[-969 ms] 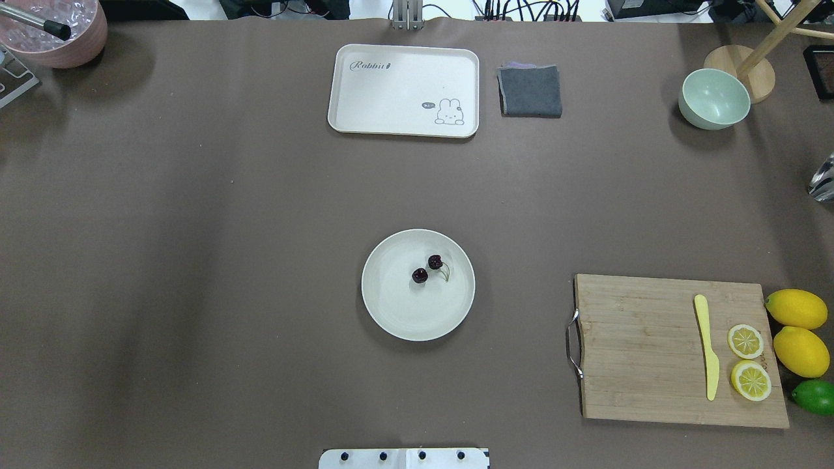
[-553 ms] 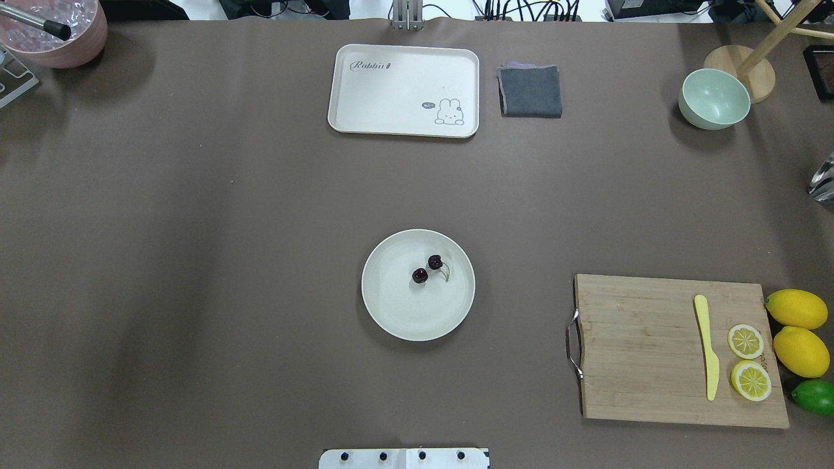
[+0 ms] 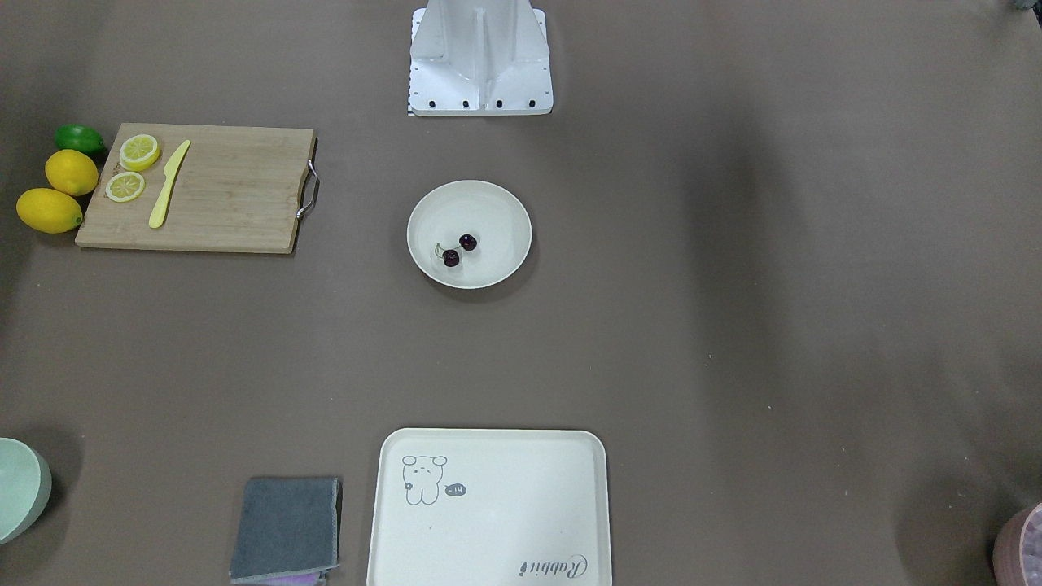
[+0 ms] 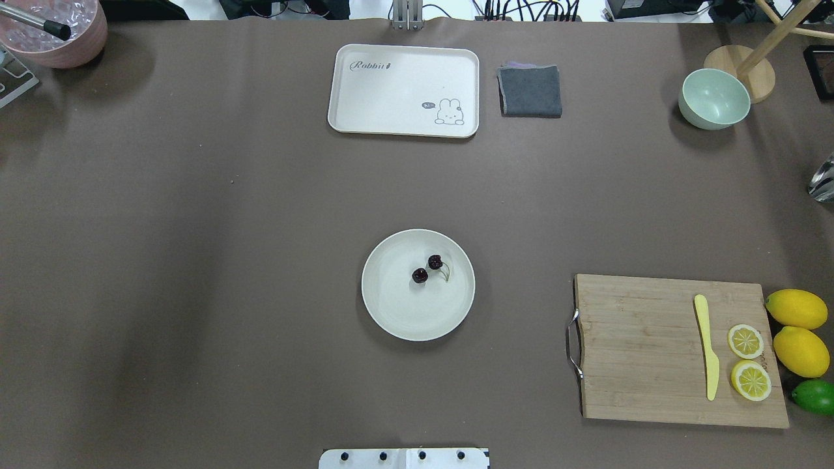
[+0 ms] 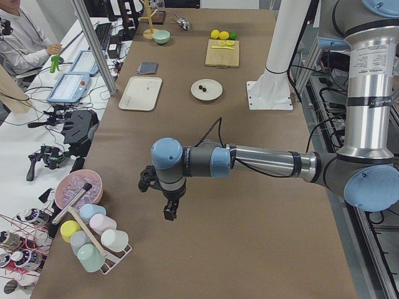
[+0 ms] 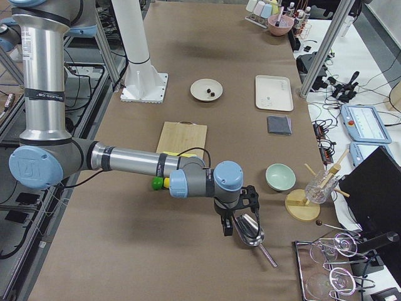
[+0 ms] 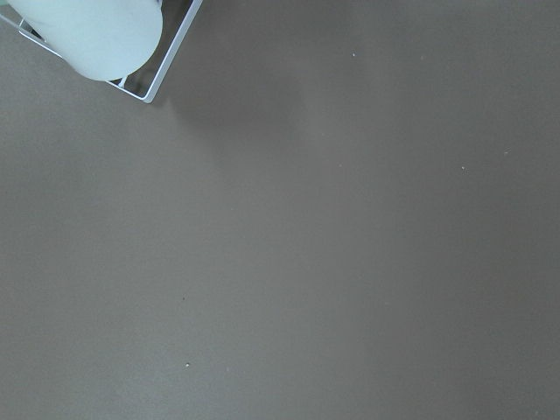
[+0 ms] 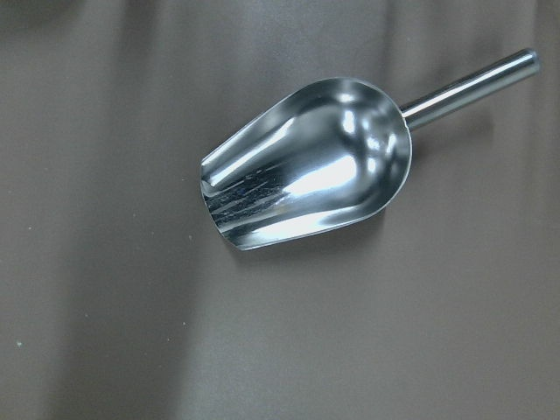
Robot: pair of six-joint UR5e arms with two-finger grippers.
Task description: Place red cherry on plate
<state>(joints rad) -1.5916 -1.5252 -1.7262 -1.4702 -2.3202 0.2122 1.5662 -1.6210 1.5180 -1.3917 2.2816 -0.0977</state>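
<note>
The red cherry (image 4: 419, 275), a pair of dark glossy cherries on a pale stem, lies inside the round cream plate (image 4: 391, 312) at the table's middle; the front-facing view also shows the cherry (image 3: 468, 242) on the plate (image 3: 498, 210). Neither gripper is near it. My left gripper (image 5: 169, 212) hangs over bare table at the left end, far from the plate (image 5: 212, 83). At the right end my right gripper (image 6: 229, 227) hovers above a metal scoop (image 8: 306, 175). These side views alone show the grippers, so I cannot tell whether either is open or shut.
A cream tray (image 4: 404, 90), a grey cloth (image 4: 530, 91) and a green bowl (image 4: 714, 99) stand at the far side. The cutting board (image 4: 651, 352) with a yellow knife, lemon slices and lemons sits at the right. A cup rack (image 5: 93, 240) and pink bowl (image 5: 78, 187) stand left.
</note>
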